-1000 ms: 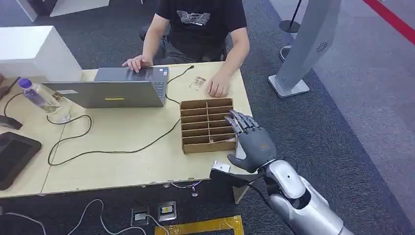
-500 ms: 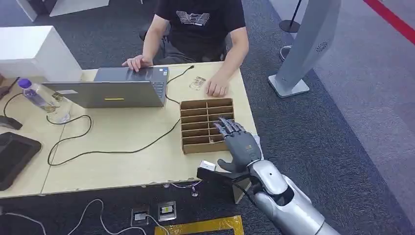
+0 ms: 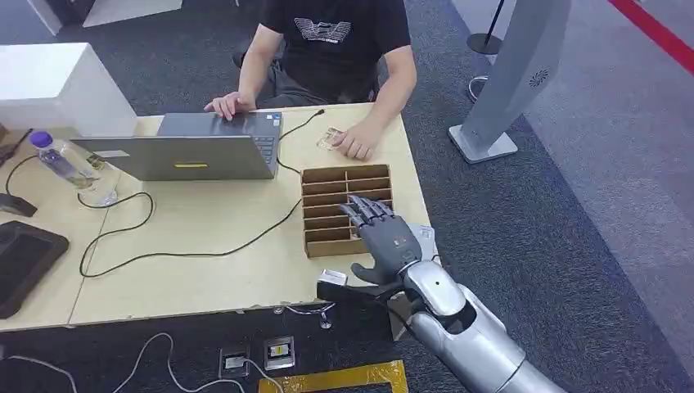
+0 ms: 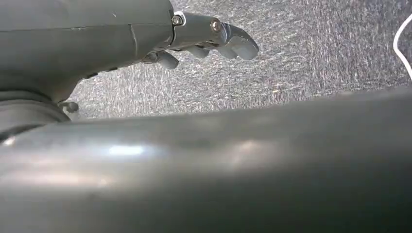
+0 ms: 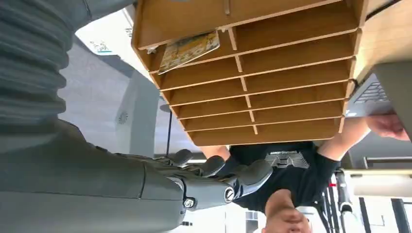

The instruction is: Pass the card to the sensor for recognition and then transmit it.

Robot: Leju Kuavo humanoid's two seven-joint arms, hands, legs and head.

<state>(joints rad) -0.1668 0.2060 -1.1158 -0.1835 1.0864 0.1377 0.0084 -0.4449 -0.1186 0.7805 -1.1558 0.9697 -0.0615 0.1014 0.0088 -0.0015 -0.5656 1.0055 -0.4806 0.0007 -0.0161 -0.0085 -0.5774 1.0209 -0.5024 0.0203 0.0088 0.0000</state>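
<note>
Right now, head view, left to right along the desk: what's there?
Black tablet → water bottle → laptop → cardboard divider tray → right hand, open above the tray's near right part.

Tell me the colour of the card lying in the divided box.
Mostly yellow with a printed picture; the card in the box shows best in the right wrist view.

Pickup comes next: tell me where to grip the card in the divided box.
Probably pinch the card by its free upper edge from above with the right hand, fingers on its two flat faces. It leans in a narrow slot of the box, whose dividers block any side approach.
</note>
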